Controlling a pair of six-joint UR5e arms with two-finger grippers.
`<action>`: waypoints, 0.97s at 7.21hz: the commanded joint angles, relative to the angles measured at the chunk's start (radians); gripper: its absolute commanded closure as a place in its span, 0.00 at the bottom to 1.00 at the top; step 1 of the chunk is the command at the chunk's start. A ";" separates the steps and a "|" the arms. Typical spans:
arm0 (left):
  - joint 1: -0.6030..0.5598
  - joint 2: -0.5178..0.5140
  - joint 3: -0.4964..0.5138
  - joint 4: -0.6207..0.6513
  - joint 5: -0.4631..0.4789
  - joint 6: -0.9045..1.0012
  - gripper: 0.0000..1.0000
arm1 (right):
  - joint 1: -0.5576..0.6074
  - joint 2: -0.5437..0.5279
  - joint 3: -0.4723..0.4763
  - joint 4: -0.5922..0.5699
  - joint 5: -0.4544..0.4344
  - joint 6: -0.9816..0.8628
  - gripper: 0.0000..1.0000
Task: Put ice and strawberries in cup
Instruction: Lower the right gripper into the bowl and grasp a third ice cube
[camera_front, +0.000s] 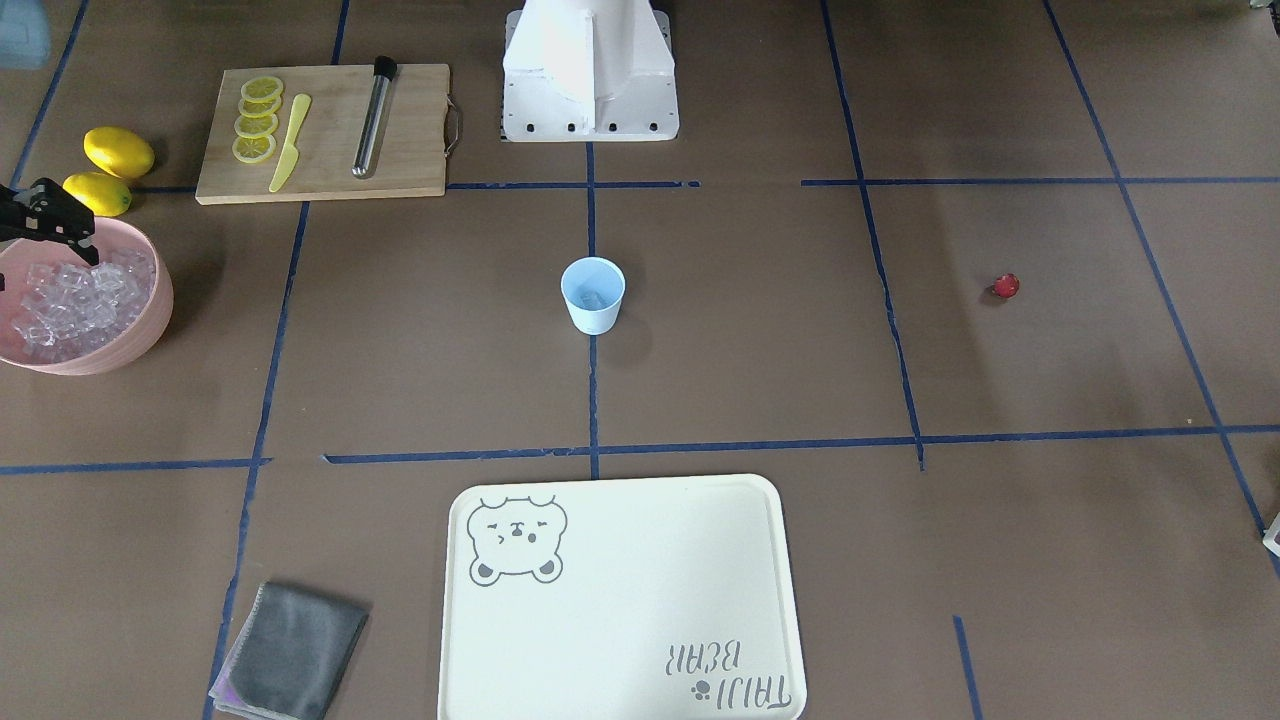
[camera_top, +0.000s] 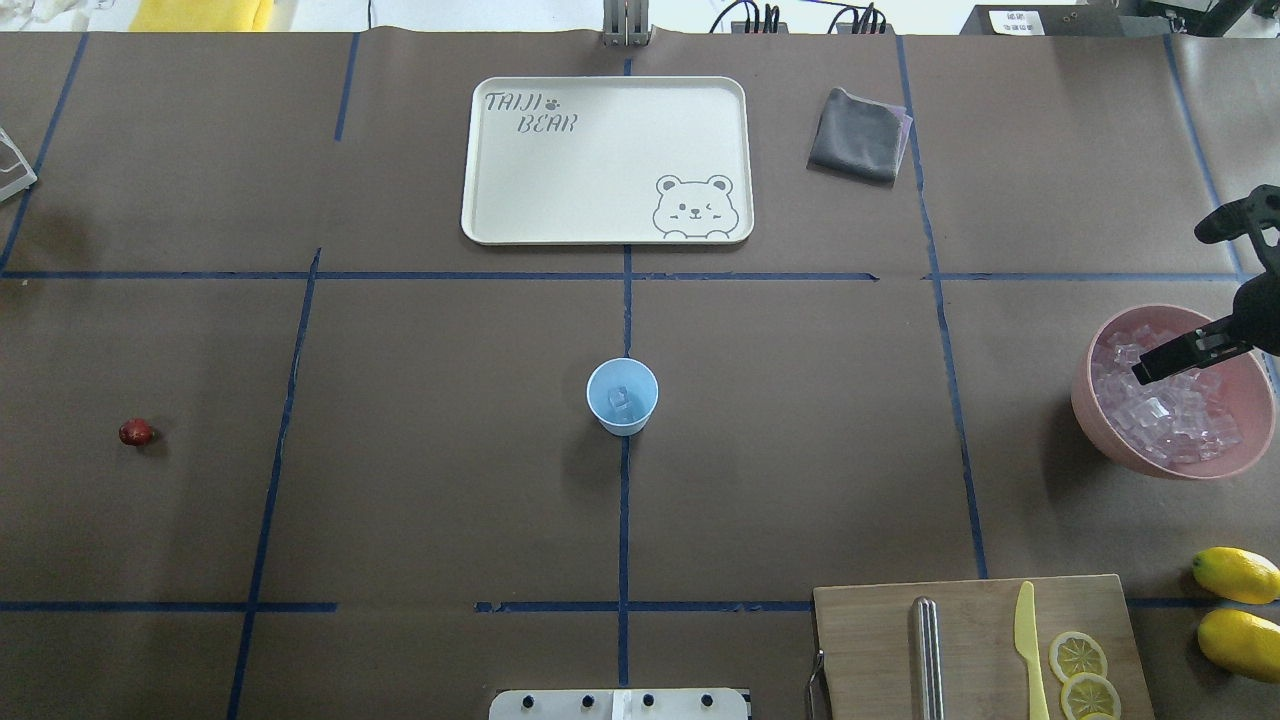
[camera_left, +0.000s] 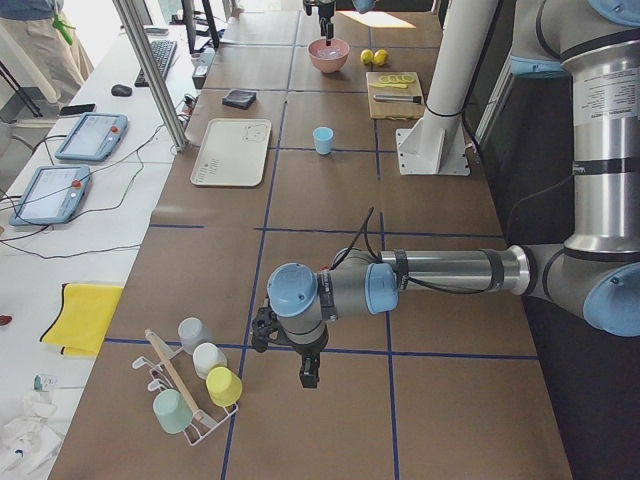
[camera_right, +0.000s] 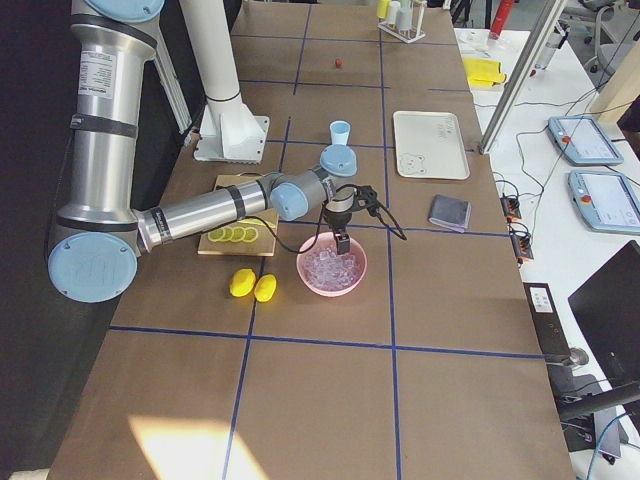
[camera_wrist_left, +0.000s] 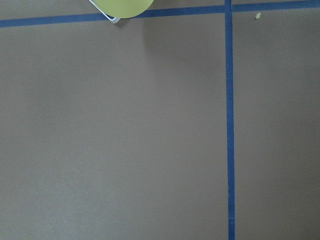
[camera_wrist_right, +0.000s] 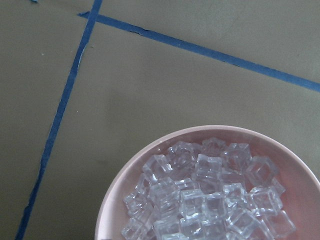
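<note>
The light blue cup (camera_top: 622, 396) stands upright at the table's centre with one clear ice cube in it; it also shows in the front view (camera_front: 592, 295). The rest of the ice (camera_top: 1165, 410) fills a pink bowl (camera_top: 1100, 420). My right gripper (camera_top: 1142, 376) hangs just over the ice, fingers pointing down. It is open and holds no cube. The right wrist view shows the ice (camera_wrist_right: 210, 200) but no fingers. The strawberry (camera_top: 136, 432) lies alone far to the left. My left gripper (camera_left: 308, 380) hovers over bare table far from the cup; I cannot tell its state.
A wooden board (camera_top: 960, 650) with lemon slices, a yellow knife and a metal rod lies near the bowl, two lemons (camera_top: 1235, 600) beside it. A cream tray (camera_top: 606, 160) and a grey cloth (camera_top: 858, 135) lie beyond the cup. A rack of cups (camera_left: 195, 390) stands by my left gripper.
</note>
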 joint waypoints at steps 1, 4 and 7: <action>0.000 0.000 0.000 0.000 0.000 0.000 0.00 | -0.050 -0.009 -0.002 0.001 -0.043 0.042 0.10; 0.000 0.000 0.000 0.000 0.000 0.000 0.00 | -0.076 -0.023 -0.019 0.001 -0.051 0.042 0.16; 0.002 0.000 0.000 0.000 0.000 0.000 0.00 | -0.093 -0.028 -0.028 -0.001 -0.051 0.043 0.18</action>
